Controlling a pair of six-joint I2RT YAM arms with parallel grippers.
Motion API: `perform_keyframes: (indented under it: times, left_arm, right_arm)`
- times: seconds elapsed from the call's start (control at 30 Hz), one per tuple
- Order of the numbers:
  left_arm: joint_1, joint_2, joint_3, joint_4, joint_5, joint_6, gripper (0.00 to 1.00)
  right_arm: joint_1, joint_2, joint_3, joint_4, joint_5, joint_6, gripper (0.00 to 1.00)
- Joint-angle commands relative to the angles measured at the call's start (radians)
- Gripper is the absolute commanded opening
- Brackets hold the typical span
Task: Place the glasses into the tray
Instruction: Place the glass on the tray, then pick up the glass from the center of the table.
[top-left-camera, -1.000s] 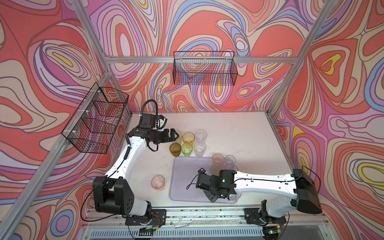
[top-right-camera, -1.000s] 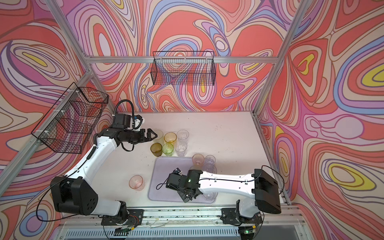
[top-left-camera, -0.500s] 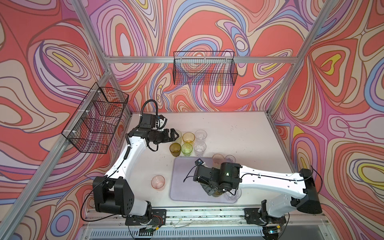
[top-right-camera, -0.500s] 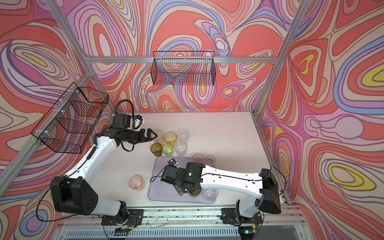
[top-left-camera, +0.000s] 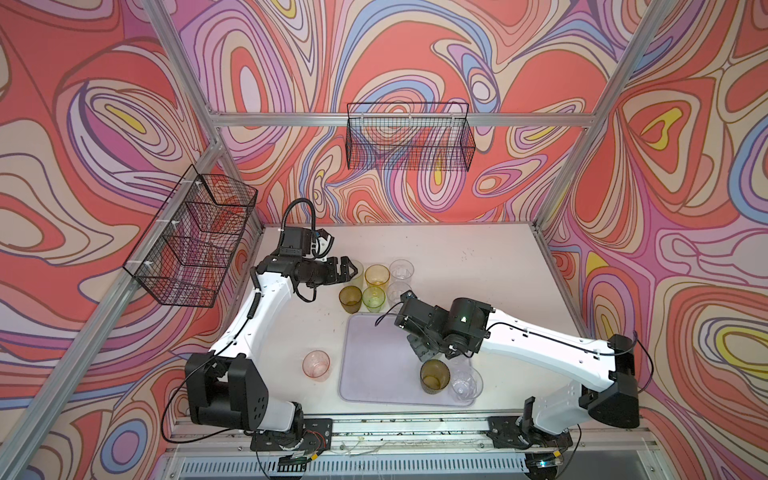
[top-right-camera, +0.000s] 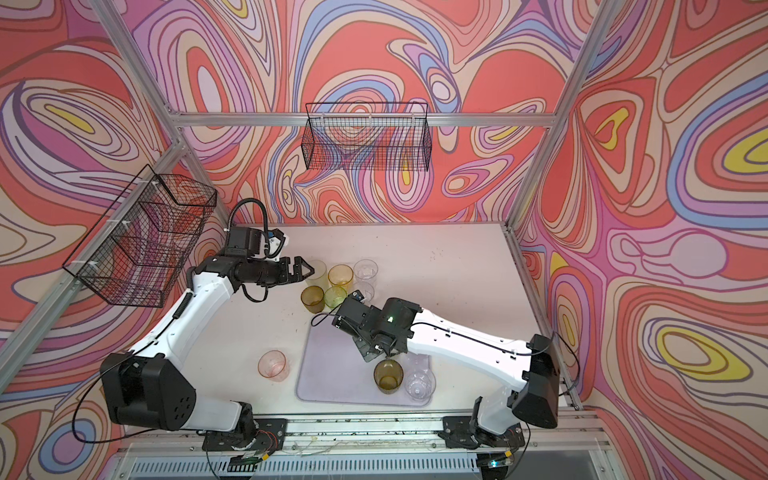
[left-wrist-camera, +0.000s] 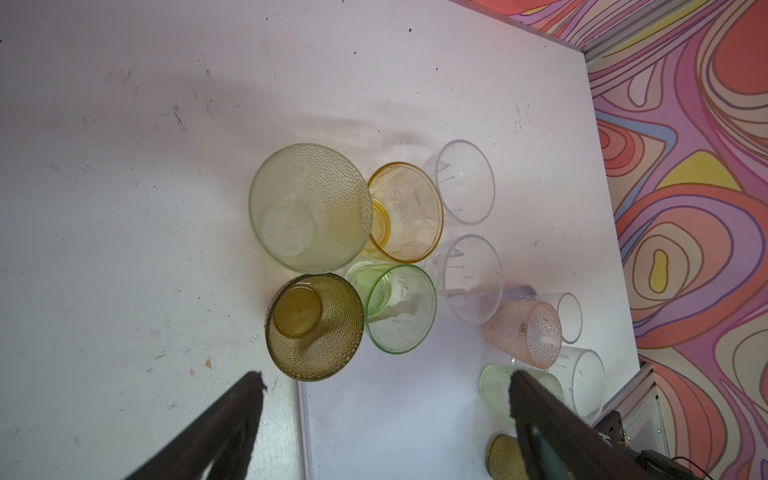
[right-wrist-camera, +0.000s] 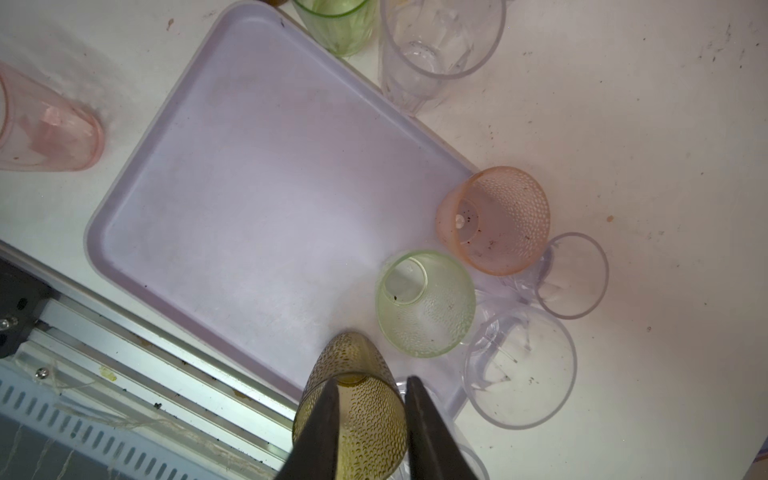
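Note:
The lilac tray (top-left-camera: 374, 365) (right-wrist-camera: 249, 199) lies at the table's front. An olive-brown glass (top-left-camera: 434, 376) (right-wrist-camera: 357, 411) stands in it beside a clear glass (top-left-camera: 465, 380). My right gripper (top-left-camera: 424, 353) (right-wrist-camera: 372, 380) hovers just above the olive-brown glass, jaws slightly apart and holding nothing. A pale green glass (right-wrist-camera: 426, 303) stands midway along the tray's right side. My left gripper (top-left-camera: 351, 270) (left-wrist-camera: 384, 380) is wide open by a cluster: frosted green (left-wrist-camera: 309, 208), amber (top-left-camera: 377, 275), olive-brown (top-left-camera: 350, 298), green (top-left-camera: 372, 298) and clear glasses (top-left-camera: 401, 270). A pink glass (top-left-camera: 316, 365) stands left of the tray.
A dimpled pink glass (right-wrist-camera: 494, 220) and two clear glasses (right-wrist-camera: 571, 274) crowd the tray's right rim under my right arm. Black wire baskets hang on the left wall (top-left-camera: 195, 241) and the back wall (top-left-camera: 409, 141). The metal rail (top-left-camera: 395, 428) runs along the front edge.
My right gripper has let go of the olive-brown glass, which now stands free in the tray, and has risen and drawn back from it. The left arm has not moved.

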Motion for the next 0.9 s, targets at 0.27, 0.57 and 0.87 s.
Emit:
perform_keyframes:
  times: [0.27, 0.57, 0.87]
  left_arm:
    - [-0.004, 0.011, 0.025, -0.035, -0.015, 0.016, 0.95]
    - [-0.005, 0.015, 0.028, -0.040, -0.029, 0.019, 0.95]
    - [-0.005, 0.016, 0.028, -0.042, -0.024, 0.020, 0.95]
  right_arm:
    - [-0.125, 0.054, 0.060, 0.079, -0.095, -0.184, 0.30]
    - [-0.194, 0.173, 0.118, 0.159, -0.127, -0.319, 0.36]
    - [-0.258, 0.254, 0.150, 0.255, -0.194, -0.402, 0.35]
